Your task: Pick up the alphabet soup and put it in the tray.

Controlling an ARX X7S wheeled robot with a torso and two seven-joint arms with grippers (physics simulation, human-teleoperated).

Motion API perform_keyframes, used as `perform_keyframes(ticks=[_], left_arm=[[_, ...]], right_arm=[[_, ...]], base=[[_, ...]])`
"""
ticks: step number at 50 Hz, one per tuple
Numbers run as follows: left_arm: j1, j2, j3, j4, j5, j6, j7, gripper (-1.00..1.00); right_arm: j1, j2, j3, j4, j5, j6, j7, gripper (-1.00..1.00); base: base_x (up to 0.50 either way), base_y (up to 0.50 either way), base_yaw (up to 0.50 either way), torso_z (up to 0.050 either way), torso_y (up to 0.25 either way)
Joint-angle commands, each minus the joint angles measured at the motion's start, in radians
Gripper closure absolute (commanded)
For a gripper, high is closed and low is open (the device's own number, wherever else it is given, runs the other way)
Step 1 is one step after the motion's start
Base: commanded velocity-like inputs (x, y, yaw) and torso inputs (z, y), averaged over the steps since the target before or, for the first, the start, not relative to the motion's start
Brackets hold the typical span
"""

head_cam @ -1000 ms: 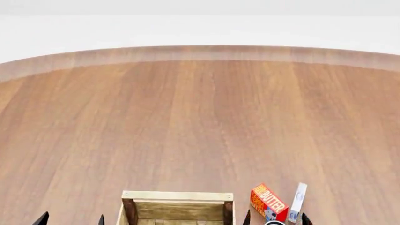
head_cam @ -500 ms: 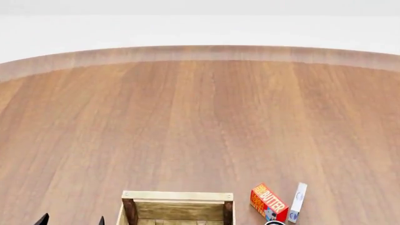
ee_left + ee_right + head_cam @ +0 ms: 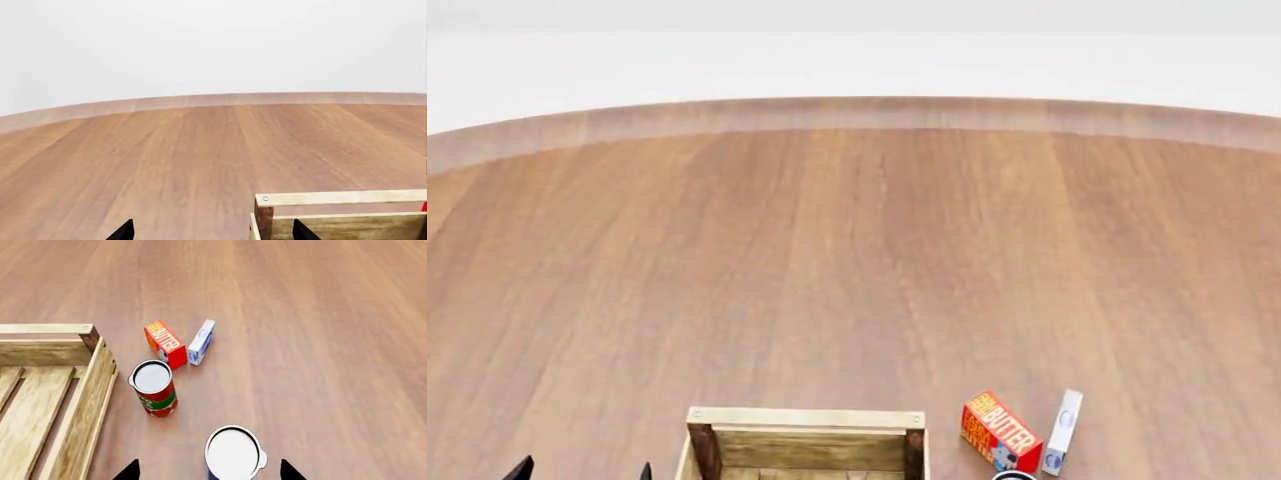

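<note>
In the right wrist view the alphabet soup (image 3: 233, 452) stands upright on the table, showing its silver top and a sliver of blue label. My right gripper (image 3: 209, 473) is open above it, one dark fingertip on each side of the can, not touching it. The tray (image 3: 47, 390) is a light-wood slatted crate to the can's left; it also shows in the head view (image 3: 807, 418) and the left wrist view (image 3: 340, 198). My left gripper (image 3: 212, 233) is open and empty beside the tray's corner post; its tips show low in the head view (image 3: 581, 472).
A red-and-green can (image 3: 155, 390) stands between the soup and the tray's side. A red butter box (image 3: 165, 344) and a white-and-blue box (image 3: 201, 342) lie just beyond it, also in the head view (image 3: 1001, 432). The wooden table (image 3: 854, 250) stretches far ahead.
My right gripper's fingertips, at the head view's bottom edge a second ago, have dropped out of that view. The left fingertips have sunk slightly lower.
</note>
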Motion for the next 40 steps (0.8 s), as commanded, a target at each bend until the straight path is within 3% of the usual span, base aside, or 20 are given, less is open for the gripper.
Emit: perform_keyframes(ticks=[1,18,40], left_arm=[[0.001,-0.006,0.009,0.002,-0.006,0.002,-0.005,-1.00],[0.002,-0.014,0.018,0.006,-0.011,0.004,-0.014,-1.00],[0.000,-0.022,0.030,0.000,-0.016,0.011,-0.028,-1.00]], right_arm=[[-0.064,0.056,-0.026,0.069,-0.100,-0.104,-0.080,-1.00],[-0.011,0.075,-0.156,0.179,-0.218,-0.202,-0.113,-1.00],[0.008,0.020,-0.286,0.311,-0.341,-0.363,-0.156,-1.00]], base=[[0.00,0.00,0.00,0.000,0.000],[0.00,0.00,0.00,0.000,0.000],[0.00,0.00,0.00,0.000,0.000]])
